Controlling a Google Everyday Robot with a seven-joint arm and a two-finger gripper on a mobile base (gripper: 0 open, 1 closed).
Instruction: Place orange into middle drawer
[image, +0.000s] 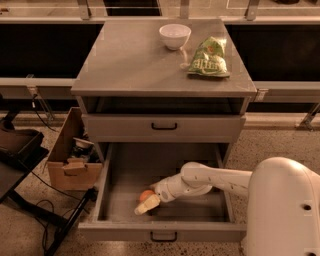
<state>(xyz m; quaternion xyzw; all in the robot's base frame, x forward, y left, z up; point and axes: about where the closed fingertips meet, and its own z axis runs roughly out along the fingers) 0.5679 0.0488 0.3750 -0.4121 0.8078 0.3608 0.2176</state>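
The orange lies inside the middle drawer, the pulled-out bottom tray of the grey cabinet, near the tray's front wall. The gripper is right against it, and it cannot be told whether the gripper clamps the fruit or has let it go. The risk, in my judgement, is that the smooth round fruit rolls on the flat tray floor when the arm draws back, or that the arm knocks the closed drawer front above. On the cabinet top stand a white bowl and a green bag, and beside the cabinet a cardboard box sits on the speckled floor.
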